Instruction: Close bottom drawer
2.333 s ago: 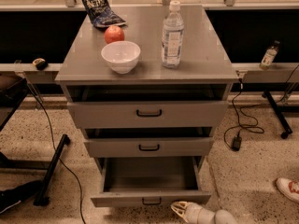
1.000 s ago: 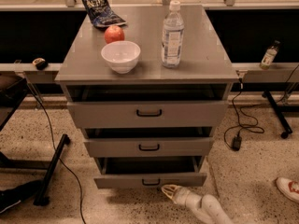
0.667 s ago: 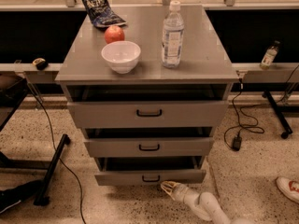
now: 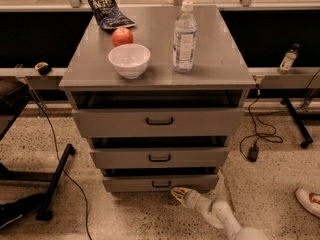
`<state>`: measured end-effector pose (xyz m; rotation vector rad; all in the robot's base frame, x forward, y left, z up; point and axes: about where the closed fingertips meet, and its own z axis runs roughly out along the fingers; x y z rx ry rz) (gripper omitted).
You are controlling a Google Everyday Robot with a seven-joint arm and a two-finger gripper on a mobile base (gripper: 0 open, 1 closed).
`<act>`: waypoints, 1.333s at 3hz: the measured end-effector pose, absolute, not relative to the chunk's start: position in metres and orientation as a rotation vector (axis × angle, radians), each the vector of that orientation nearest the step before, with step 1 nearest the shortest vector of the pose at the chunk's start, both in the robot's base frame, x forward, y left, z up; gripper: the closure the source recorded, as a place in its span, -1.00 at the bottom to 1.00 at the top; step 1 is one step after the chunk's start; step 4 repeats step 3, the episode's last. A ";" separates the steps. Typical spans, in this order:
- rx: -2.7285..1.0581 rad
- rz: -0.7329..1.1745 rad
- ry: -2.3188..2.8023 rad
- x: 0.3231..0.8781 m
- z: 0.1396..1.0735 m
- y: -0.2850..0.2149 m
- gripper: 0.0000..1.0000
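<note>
The bottom drawer point(image 4: 135, 183) is the lowest of three grey drawers, with a small black bar handle point(image 4: 161, 184). Its front stands only slightly out from the cabinet, with a narrow dark gap above it. My gripper point(image 4: 178, 192) is at floor level, its tip against the drawer front just right of the handle, the white arm point(image 4: 225, 219) running down to the lower right. The middle drawer point(image 4: 159, 157) and the top drawer point(image 4: 159, 121) stand slightly open above.
On the cabinet top point(image 4: 220, 59) stand a white bowl point(image 4: 129, 60), a red apple point(image 4: 122, 36), a water bottle point(image 4: 184, 37) and a dark snack bag point(image 4: 109, 11). Cables point(image 4: 257, 134) lie on the floor at right. A black stand leg point(image 4: 55, 181) lies at left. A shoe point(image 4: 308, 200) shows at right.
The bottom drawer has gone from pulled well out to nearly pushed in. My gripper has moved forward with its front, toward the cabinet.
</note>
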<state>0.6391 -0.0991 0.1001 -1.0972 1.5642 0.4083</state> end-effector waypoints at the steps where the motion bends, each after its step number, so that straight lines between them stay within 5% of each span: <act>1: -1.124 0.416 1.560 0.635 0.105 -0.105 1.00; 4: -1.219 0.424 1.628 0.573 0.137 -0.153 1.00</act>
